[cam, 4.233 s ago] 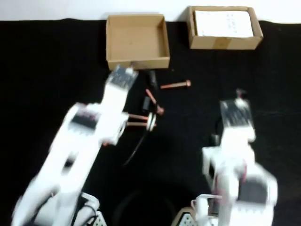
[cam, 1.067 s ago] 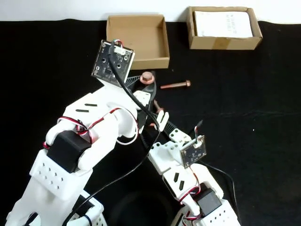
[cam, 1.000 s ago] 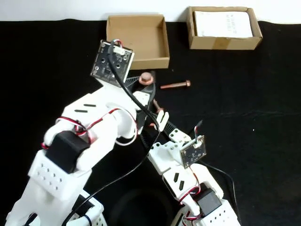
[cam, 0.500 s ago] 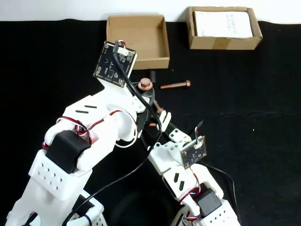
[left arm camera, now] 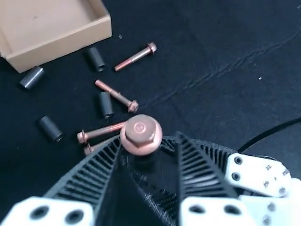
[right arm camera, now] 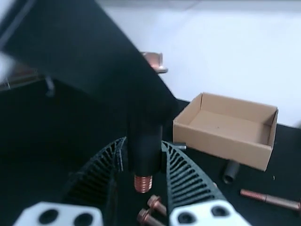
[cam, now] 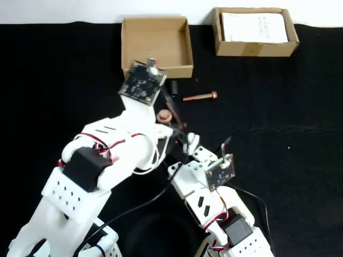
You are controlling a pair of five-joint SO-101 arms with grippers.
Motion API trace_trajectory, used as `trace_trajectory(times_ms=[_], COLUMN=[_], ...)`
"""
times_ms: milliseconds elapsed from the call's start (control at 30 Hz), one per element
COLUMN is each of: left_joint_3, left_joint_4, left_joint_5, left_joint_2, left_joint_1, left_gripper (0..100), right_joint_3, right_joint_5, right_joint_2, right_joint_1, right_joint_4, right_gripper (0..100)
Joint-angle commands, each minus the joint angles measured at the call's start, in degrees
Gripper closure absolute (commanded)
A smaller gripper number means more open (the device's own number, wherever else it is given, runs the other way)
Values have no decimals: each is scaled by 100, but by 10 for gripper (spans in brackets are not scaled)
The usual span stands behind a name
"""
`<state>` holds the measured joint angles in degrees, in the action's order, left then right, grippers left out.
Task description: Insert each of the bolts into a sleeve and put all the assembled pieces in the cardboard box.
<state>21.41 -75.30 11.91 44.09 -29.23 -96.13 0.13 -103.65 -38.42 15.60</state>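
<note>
The left gripper [left arm camera: 148,142], opening around a bolt [left arm camera: 141,133] just under its head, has dropped over the last second, away from the cardboard box [cam: 158,70] and down to the right gripper [right arm camera: 144,146]. That one is clamped on a black sleeve [right arm camera: 143,157], and the bolt's threaded tip pokes out beneath it. I judge this piece assembled and ready for boxing. Spare bolts [left arm camera: 134,56] and spare sleeves [left arm camera: 106,104] lie beyond the left gripper. Far right, the sheet [cam: 252,25] in the second box [cam: 257,49] carries print too small to read.

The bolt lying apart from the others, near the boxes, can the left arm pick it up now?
Probably not yet: that bolt lies unblocked, but the left jaws are still opening around another bolt.
</note>
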Motion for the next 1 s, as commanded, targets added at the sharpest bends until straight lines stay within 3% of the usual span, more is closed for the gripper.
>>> trace_trajectory(times_ms=[0,400,600,733,900,967], left_joint_3=[-453,-2316,-3521,-3178,-1824,-1182], left_joint_4=[-422,-1600,-1741,-1626,-1081,-826], left_joint_5=[-9,0,-9,-97,-1310,-1468], left_joint_2=[-22,-22,-31,-22,22,66], left_joint_1=[-13,84,1270,2132,2862,3073], left_gripper=[796,758,847,944,991,991], right_joint_3=[-708,-681,-251,286,1473,2132], right_joint_5=[-9,-18,-9,-9,-9,-9], right_joint_2=[-31,-31,-4,655,2703,3785], right_joint_1=[31,567,1042,1068,1473,1675], right_joint_4=[-101,-145,-787,-1138,-2299,-2738], right_gripper=[991,991,991,991,991,991])
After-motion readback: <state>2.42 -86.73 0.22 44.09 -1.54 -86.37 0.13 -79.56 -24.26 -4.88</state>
